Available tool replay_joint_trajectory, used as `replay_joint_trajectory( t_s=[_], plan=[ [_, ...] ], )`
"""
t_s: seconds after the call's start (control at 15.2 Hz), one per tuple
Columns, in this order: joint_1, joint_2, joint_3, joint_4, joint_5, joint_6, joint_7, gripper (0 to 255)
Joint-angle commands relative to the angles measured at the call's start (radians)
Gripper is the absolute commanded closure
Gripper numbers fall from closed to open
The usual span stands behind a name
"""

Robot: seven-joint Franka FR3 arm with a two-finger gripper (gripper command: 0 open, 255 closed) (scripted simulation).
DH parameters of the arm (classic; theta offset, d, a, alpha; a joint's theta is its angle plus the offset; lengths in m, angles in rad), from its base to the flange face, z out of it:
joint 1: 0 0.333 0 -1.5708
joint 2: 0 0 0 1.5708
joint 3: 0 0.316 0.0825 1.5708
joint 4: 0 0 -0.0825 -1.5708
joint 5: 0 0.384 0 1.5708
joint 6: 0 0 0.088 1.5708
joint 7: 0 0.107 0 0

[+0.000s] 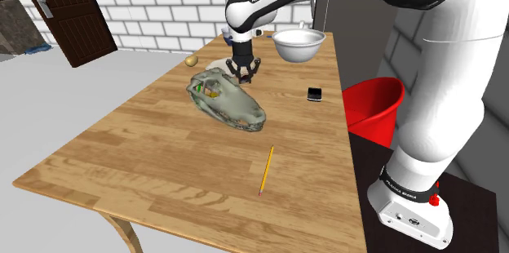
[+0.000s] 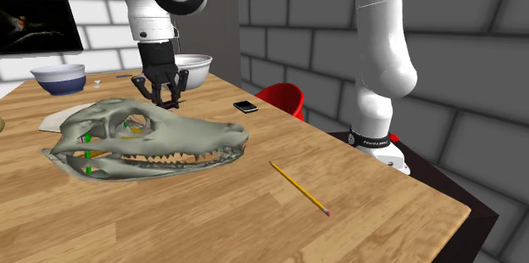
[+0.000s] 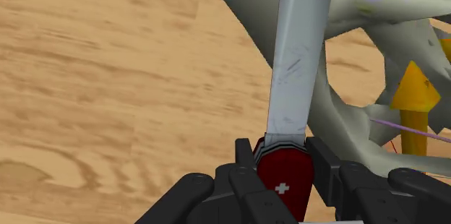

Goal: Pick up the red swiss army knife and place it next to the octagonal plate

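Clamped red swiss army knife (image 3: 284, 185) betw. black fingers (image 3: 244, 159), up off the desk (image 1: 163, 170).
Squeezed the red handle from both sides, w/ grey blade (image 3: 295, 56) folded out & pointing out sideways from the hand, about level above the wood. Hung just over far end of a grey-green reptile skull (image 2: 161, 138), blade close beside the bone; touching or not, couldn't tell. Spotted pale flat plate (image 2: 52, 119) poking out from under skull at 2nd ext. view's left, near the knife. Noted white bowl (image 1: 298, 45) farther back, blue bowl (image 2: 59, 77) far left in 2nd ext. view, black phone (image 1: 315, 93) to shoulder view's right, pencil (image 1: 266, 170) nearer, red bucket (image 1: 371, 108) beside desk.
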Motion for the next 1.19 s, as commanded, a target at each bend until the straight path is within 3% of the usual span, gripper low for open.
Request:
replay_joint_trajectory(
  t_s=[0.0,0.4,0.46,0.53,1.12],
  plan=[
    [0.017,0.09,0.001,0.117,-0.022,-0.029,0.013,255],
    [0.088,0.388,-0.018,0.576,-0.084,-0.196,0.035,255],
    [0.105,0.452,-0.022,0.683,-0.093,-0.239,0.034,255],
    [0.144,0.592,-0.033,0.925,-0.11,-0.339,0.028,255],
    [0.128,0.578,-0.035,0.777,-0.109,-0.207,0.034,255]
  ],
)
